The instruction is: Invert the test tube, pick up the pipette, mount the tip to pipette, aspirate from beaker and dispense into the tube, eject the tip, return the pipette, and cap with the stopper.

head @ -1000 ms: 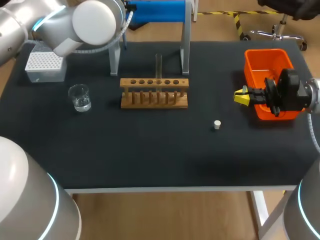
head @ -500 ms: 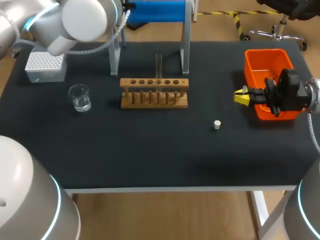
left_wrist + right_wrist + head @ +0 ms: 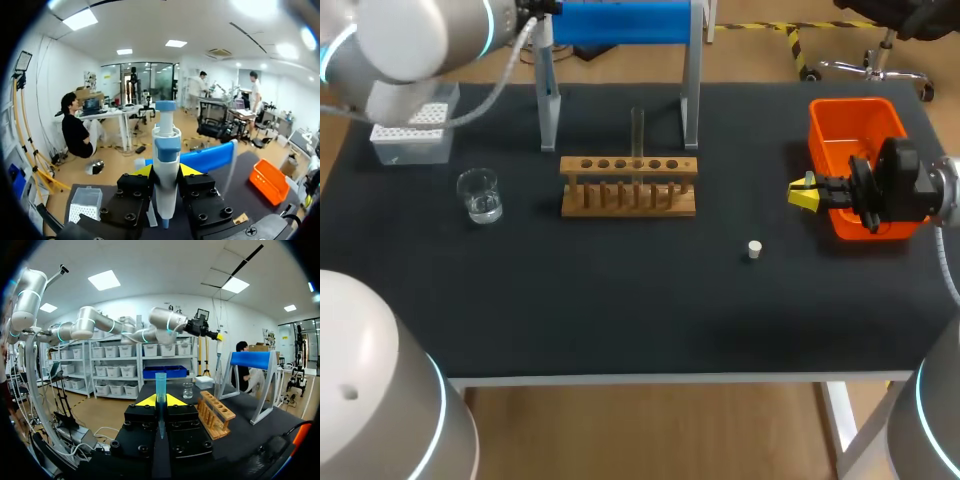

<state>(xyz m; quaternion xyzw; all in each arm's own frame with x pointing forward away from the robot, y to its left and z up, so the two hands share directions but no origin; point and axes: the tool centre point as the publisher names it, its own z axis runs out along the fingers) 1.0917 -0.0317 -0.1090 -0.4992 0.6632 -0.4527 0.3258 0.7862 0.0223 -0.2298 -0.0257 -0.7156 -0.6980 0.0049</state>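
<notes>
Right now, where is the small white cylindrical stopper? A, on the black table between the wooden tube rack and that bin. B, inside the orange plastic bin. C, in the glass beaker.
A: the small white stopper lies on the black table, right of the wooden tube rack and left of the orange plastic bin.

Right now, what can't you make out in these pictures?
Tip box: head view, far part hidden under left arm.
Orange bin: head view, near end covered by right arm.
Test tube: head view, too faint to show any liquid.
Left jaws: head view, mostly beyond the top edge.
</notes>
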